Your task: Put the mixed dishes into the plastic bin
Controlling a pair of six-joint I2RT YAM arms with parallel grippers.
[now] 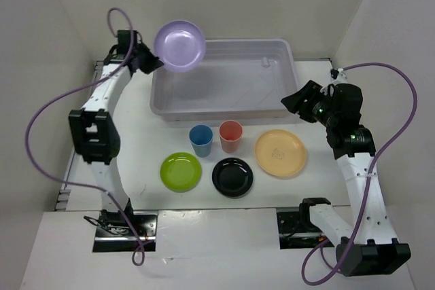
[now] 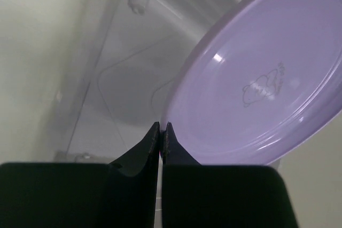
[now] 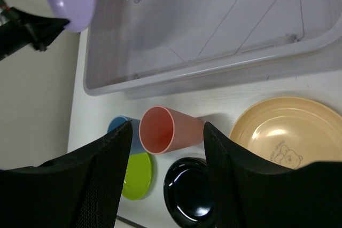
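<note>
My left gripper [image 1: 158,64] [image 2: 161,127] is shut on the rim of the lavender plate [image 1: 180,45] [image 2: 262,89], which it holds tilted in the air over the far left corner of the plastic bin [image 1: 224,110] [image 2: 123,78]. The bin holds nothing. In front of it on the table stand the blue cup [image 1: 201,140] and the salmon cup [image 1: 231,135], with the green plate [image 1: 181,171], black plate [image 1: 232,176] and yellow plate [image 1: 280,153] nearby. My right gripper [image 1: 293,103] [image 3: 166,125] hangs open and empty above the bin's near right corner. The salmon cup [image 3: 171,130] shows between its fingers from afar.
White walls close in the table at the back and on both sides. The arm bases sit at the near edge. Purple cables loop from each arm. The bin [image 3: 203,68] fills the back middle of the table.
</note>
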